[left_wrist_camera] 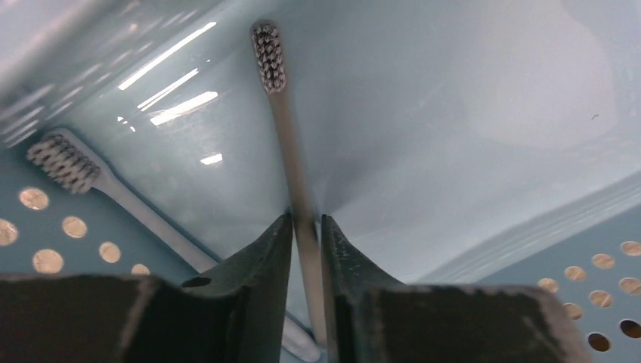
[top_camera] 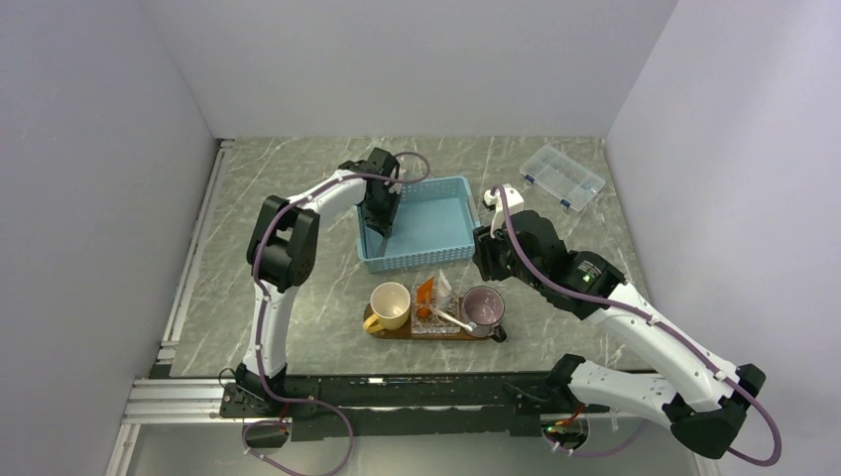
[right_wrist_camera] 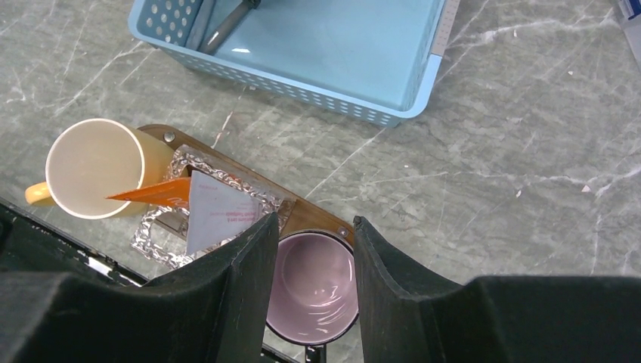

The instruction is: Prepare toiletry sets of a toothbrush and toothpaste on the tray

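Top external view: the table (top_camera: 264, 170) is grey-green stone veined with pale lines, closed in by plain white walls (top_camera: 417, 59) on three sides. A clear compartment box (top_camera: 562, 177) sits at the far right, and the blue basket (top_camera: 436, 230), glossy plastic with punched round holes in its sides, stands mid-table.

My left gripper (left_wrist_camera: 306, 219) reaches down into that basket near its left front corner. Its dark fingers are pinched on the thin handle of the grey toothbrush (left_wrist_camera: 283, 128). The brush's long axis runs straight out from between the fingers, with its speckled bristle head at the far end, away from my wrist. To its left is a paler brush shape (left_wrist_camera: 113, 193); I cannot tell whether it is a second brush or a mirror image in the shiny plastic.

My right gripper (right_wrist_camera: 311, 249) hangs with its fingers spread, holding nothing, above the purple cup (right_wrist_camera: 314, 287). That cup stands on the right end of the tray (right_wrist_camera: 310, 215), a dark brown oval board, and a yellow cup (right_wrist_camera: 94, 166) stands on the left end. Between the cups is a clear, patterned dish (right_wrist_camera: 162, 227). The orange toothpaste (right_wrist_camera: 155, 191) in it leans toward the yellow cup, and the white-silver toothpaste (right_wrist_camera: 215, 212) is just beside it. The whitish toothbrush (top_camera: 454, 318) lies slantwise across the dish.
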`<state>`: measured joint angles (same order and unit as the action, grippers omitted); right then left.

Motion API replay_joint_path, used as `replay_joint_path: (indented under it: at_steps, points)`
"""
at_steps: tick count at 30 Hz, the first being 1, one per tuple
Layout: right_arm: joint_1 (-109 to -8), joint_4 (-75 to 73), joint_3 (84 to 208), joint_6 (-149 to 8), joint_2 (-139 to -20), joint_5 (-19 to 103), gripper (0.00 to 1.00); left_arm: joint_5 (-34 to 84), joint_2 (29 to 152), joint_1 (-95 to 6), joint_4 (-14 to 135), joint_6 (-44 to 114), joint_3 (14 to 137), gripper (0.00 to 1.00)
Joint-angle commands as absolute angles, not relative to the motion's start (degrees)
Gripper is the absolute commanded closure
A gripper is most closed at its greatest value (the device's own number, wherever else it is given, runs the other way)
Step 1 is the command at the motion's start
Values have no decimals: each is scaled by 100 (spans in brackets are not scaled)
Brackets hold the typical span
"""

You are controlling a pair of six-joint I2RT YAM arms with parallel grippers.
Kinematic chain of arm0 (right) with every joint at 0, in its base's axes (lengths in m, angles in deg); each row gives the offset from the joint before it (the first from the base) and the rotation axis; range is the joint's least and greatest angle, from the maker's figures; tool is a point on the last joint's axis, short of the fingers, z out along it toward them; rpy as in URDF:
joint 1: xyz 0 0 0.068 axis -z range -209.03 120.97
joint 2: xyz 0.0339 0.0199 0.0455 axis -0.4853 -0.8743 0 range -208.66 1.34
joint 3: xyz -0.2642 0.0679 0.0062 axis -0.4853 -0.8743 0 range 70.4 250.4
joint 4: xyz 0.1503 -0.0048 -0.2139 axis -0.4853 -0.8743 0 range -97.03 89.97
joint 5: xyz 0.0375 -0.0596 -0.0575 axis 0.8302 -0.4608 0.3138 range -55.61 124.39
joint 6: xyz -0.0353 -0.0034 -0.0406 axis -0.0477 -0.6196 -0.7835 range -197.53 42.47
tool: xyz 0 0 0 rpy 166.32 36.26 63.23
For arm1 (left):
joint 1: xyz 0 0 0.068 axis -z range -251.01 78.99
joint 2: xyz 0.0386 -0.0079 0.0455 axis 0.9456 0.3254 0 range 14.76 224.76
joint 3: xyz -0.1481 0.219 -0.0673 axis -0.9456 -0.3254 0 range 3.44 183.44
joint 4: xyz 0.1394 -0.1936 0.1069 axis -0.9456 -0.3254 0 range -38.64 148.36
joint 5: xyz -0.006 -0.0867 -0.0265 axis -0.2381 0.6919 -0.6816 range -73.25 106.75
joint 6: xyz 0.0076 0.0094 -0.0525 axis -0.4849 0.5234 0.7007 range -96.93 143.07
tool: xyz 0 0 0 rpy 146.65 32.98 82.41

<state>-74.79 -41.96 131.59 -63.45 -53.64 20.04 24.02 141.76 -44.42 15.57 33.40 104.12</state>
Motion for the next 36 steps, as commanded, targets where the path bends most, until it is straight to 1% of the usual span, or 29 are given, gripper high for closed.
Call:
replay_joint_path:
  at_steps: [1, 5, 6, 16, 28, 36]
  points:
    - [-7447, -3982, 13123, -6330, -5204, 2086, 57, 2514, 14063, -4382, 1505, 3461, 10114, 79]
    - [-7446, -4002, 13122, -6325, -5162, 2100, 57, 2503, 13958, -4383, 1569, 3496, 9981, 97]
    - [-7449, -4002, 13122, -6318, -5156, 2110, 57, 2495, 13915, -4378, 1593, 3503, 9947, 100]
    - [-7445, -4011, 13135, -6307, -5112, 2165, 57, 2739, 13412, -4376, 1820, 3504, 9825, 100]
    - [-7441, -4046, 13197, -6303, -5176, 2165, 57, 3019, 12965, -4381, 1862, 3434, 10057, 100]
    - [-7441, -4006, 13356, -6279, -5247, 2265, 57, 3207, 12251, -4376, 1988, 3395, 10154, 100]
